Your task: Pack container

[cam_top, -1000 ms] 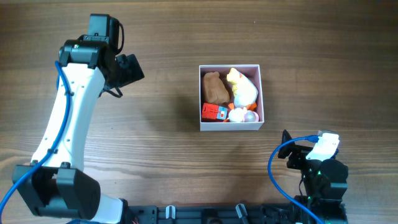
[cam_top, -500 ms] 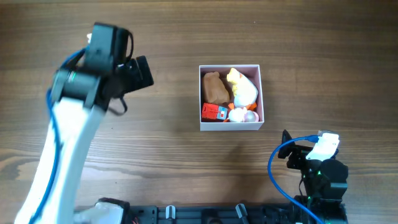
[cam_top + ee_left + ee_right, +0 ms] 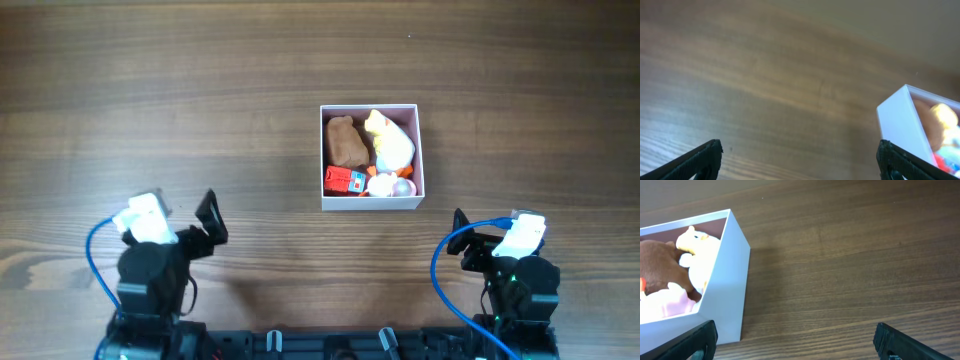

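Container (image 3: 370,203), right of table (image 3: 200,80) centre, holds small toys (image 3: 346,142). We note left gripper (image 3: 211,217) withdrawn from far-left area to near edge, jaws spread wide, empty. Right gripper (image 3: 461,238) at near-right corner, likewise spread, empty. We judge packing complete.

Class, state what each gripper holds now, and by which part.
Nothing is held: the left gripper and right gripper are both open and empty, apart from the container.

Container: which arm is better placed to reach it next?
Right, probably. In the overhead view the container lies nearer the right arm, and it looms close beside the right fingers. The left fingers see only its corner at the frame's edge.
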{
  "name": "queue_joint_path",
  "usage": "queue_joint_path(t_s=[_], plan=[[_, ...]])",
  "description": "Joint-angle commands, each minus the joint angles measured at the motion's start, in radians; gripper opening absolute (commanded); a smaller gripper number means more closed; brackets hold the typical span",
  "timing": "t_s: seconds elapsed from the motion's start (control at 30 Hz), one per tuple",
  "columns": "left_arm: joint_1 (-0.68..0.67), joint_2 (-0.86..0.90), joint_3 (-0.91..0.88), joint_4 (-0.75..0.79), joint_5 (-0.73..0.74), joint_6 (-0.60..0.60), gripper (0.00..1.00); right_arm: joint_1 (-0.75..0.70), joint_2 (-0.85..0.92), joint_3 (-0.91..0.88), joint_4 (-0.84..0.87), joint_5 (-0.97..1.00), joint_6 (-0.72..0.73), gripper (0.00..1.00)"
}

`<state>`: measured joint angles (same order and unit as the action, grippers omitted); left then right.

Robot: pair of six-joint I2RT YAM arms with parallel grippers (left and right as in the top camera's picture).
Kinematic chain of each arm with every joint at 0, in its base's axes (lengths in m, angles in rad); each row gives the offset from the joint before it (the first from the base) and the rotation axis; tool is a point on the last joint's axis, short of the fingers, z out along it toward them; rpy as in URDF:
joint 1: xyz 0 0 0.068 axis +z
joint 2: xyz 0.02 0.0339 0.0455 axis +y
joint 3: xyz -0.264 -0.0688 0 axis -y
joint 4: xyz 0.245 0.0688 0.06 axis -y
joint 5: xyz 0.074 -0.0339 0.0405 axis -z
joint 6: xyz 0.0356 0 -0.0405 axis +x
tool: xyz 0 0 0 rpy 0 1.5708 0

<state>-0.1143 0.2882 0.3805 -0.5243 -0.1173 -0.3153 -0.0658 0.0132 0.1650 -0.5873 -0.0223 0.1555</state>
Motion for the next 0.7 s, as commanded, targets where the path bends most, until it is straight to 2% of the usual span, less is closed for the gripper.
queue_joint_path(t_s=[0.0, 0.23, 0.67], plan=[[0.008, -0.131, -0.154, 0.016, 0.050, 0.016, 1.00, 0.005, -0.006, -0.009, 0.000, -0.009, 0.002, 1.00], [0.008, -0.285, -0.231, 0.002, 0.049, 0.017, 1.00, 0.005, -0.006, -0.009, 0.000, -0.009, 0.002, 1.00], [0.008, -0.285, -0.232, -0.029, 0.049, 0.017, 1.00, 0.005, -0.006, -0.009, 0.000, -0.009, 0.002, 1.00]])
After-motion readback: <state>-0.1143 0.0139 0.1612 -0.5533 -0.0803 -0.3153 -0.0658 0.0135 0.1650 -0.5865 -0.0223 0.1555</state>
